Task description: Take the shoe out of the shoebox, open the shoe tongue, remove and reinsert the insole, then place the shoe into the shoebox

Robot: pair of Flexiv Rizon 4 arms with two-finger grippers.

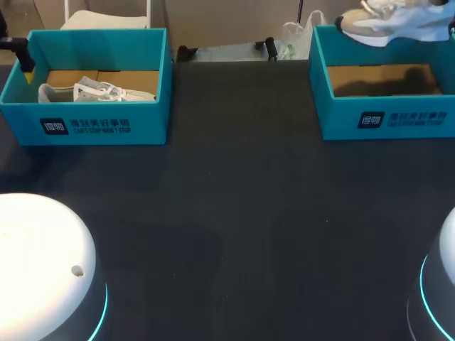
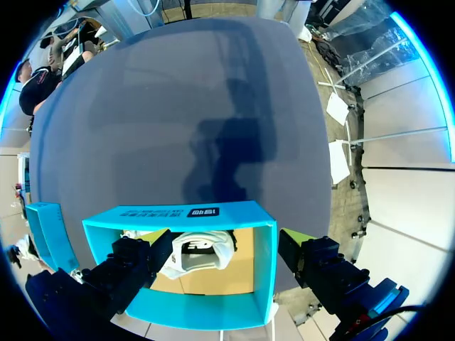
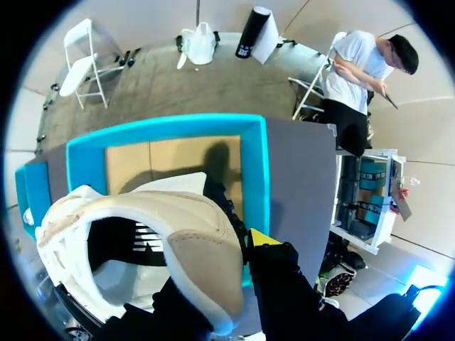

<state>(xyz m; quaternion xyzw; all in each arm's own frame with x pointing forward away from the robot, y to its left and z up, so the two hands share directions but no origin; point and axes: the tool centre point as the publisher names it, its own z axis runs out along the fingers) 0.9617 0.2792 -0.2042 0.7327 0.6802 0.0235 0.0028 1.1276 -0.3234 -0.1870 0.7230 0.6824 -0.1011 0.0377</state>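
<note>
Right end effector [image 3: 234, 245] was clamped on the beige-and-white sneaker [image 3: 170, 234], which hung in the air above the far rim of the right shoebox [image 1: 384, 117]. Left end effector [image 2: 220, 252] hovered with its fingers spread wide above the left shoebox [image 2: 192, 213], where a white shoe [image 2: 202, 256] lay inside. Both shoeboxes stood well apart on the dark tabletop [image 1: 242, 213].

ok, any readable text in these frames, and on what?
left shoebox front wall: dark logo square and two dark print lines, too blurred to read.
right shoebox front wall: same print, too blurred to read.
lifted shoe: no readable text.
</note>
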